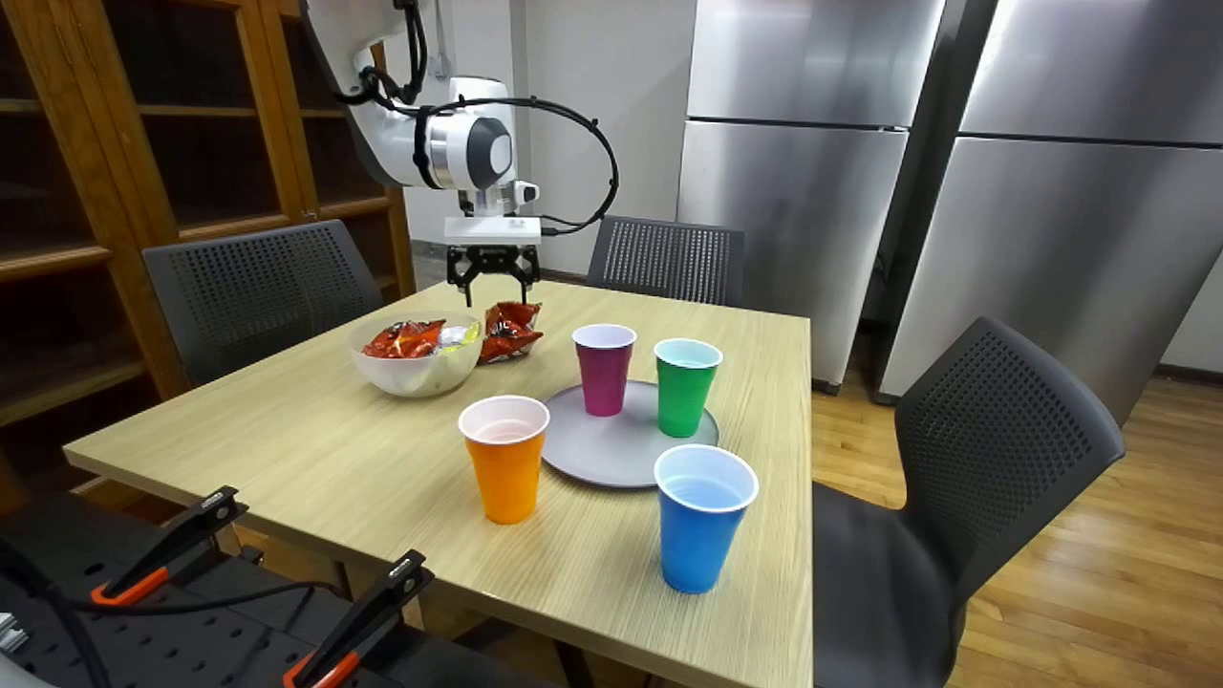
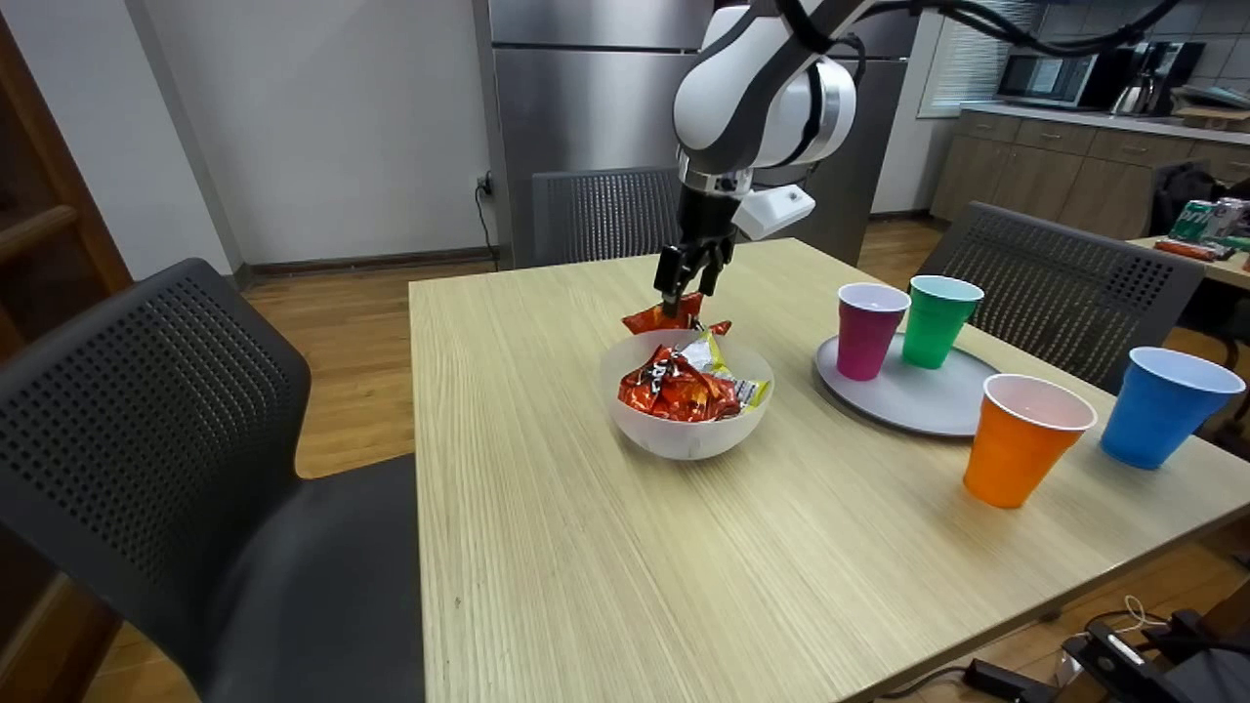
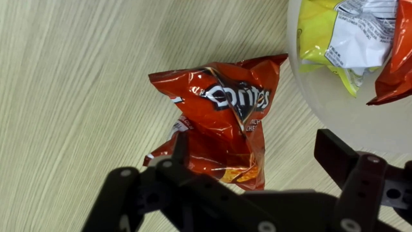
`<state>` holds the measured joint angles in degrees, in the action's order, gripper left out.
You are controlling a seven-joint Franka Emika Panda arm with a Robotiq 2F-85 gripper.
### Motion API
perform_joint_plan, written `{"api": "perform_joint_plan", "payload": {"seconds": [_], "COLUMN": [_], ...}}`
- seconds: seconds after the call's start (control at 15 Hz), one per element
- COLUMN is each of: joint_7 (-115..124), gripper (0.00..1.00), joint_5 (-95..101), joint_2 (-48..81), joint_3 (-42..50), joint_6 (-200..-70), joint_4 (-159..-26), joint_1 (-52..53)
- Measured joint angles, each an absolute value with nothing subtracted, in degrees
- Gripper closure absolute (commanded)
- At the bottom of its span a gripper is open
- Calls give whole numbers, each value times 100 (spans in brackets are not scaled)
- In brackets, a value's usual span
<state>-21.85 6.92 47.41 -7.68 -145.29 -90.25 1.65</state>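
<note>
My gripper [image 1: 496, 298] is open and empty, fingers pointing down above the table. It also shows in an exterior view [image 2: 688, 299] and in the wrist view [image 3: 252, 140]. Nearest to it is a red Doritos bag [image 3: 231, 93], which lies on the table in front of and below the fingers. The bag shows beside the bowl in both exterior views [image 1: 509, 333] [image 2: 648, 319]. A translucent white bowl [image 2: 684, 439] [image 3: 338, 119] holds a red bag [image 2: 674, 389] and a yellow and white bag [image 3: 357, 38]. The wrist view cuts off part of the bowl.
A grey plate [image 1: 592, 457] holds a purple cup [image 1: 605, 375] and a green cup [image 1: 684, 394]. An orange cup [image 1: 509, 468] and a blue cup [image 1: 700, 530] stand on the table [image 2: 586, 566] beside it. Dark chairs [image 1: 1003, 430] [image 2: 156, 420] surround the table.
</note>
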Motion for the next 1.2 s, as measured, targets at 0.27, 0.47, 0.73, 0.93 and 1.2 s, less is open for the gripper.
{"api": "perform_joint_plan", "payload": {"seconds": [0.27,0.47,0.73,0.93,1.2], "joint_7": [-2185,-2185,-2185,-2185,-2185], "gripper": [0,0,0,0,0], "joint_5": [692,691,691,691,691], "joint_2": [5000,5174,5336,5399,5425], "joint_3": [-775,-783,-808,-831,-839], "joint_6": [-14520,-14499,-14467,-14423,-14373], "joint_4": [-8754,-8548,-8327,-8207,-8131], "joint_1": [162,159,159,159,159]}}
